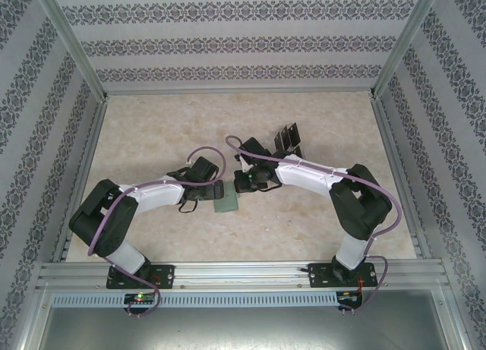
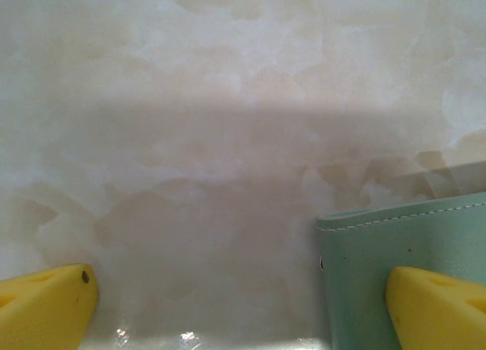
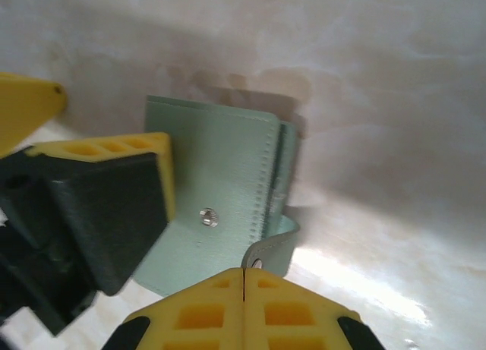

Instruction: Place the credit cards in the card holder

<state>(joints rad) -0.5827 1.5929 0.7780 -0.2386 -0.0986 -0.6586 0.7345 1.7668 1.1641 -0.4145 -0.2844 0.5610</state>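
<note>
Opening the card holder (image 3: 228, 168), lying flat at the middle of the table (image 1: 167, 130) between the two arms. Pinched by the right gripper (image 3: 243, 285), jaws pressed together on the curled snap tab (image 3: 269, 251) at one edge. Straddled at the opposite edge by the left gripper (image 2: 241, 308), spread wide, one yellow finger (image 2: 437, 308) over the green cover; pressing or merely hovering, hard to tell. Peel the tab up and back along its fold, slowly, never sideways, so as not to drag the soft case. Press the left finger down near the spine as an anchor. Leave the credit cards (image 1: 288, 140), well apart further back, until fully open.
</note>
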